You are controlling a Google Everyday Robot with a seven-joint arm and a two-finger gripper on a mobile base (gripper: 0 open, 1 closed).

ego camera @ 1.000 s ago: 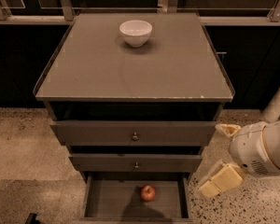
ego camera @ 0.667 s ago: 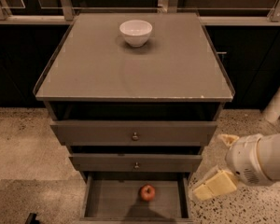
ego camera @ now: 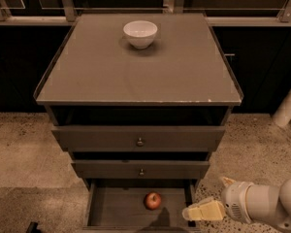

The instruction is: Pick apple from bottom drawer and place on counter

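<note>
The small red apple (ego camera: 153, 200) lies on the plank floor of the open bottom drawer (ego camera: 116, 208), near the middle. My gripper (ego camera: 203, 210) is at the lower right, just outside the drawer's right side, level with the apple and to its right, with one pale yellow finger (ego camera: 206, 211) pointing left. It holds nothing that I can see. The counter (ego camera: 136, 72) is the flat grey-brown cabinet top above, with a chipped pale front edge.
A white bowl (ego camera: 140, 33) stands at the back middle of the counter. Two wider drawers with brass knobs (ego camera: 139, 141) sit partly open above the bottom drawer. A speckled floor surrounds the cabinet. A white post rises at the right edge.
My gripper and arm have dropped lower and moved a little left, closer to the right side of the bottom drawer. The apple has not moved.
</note>
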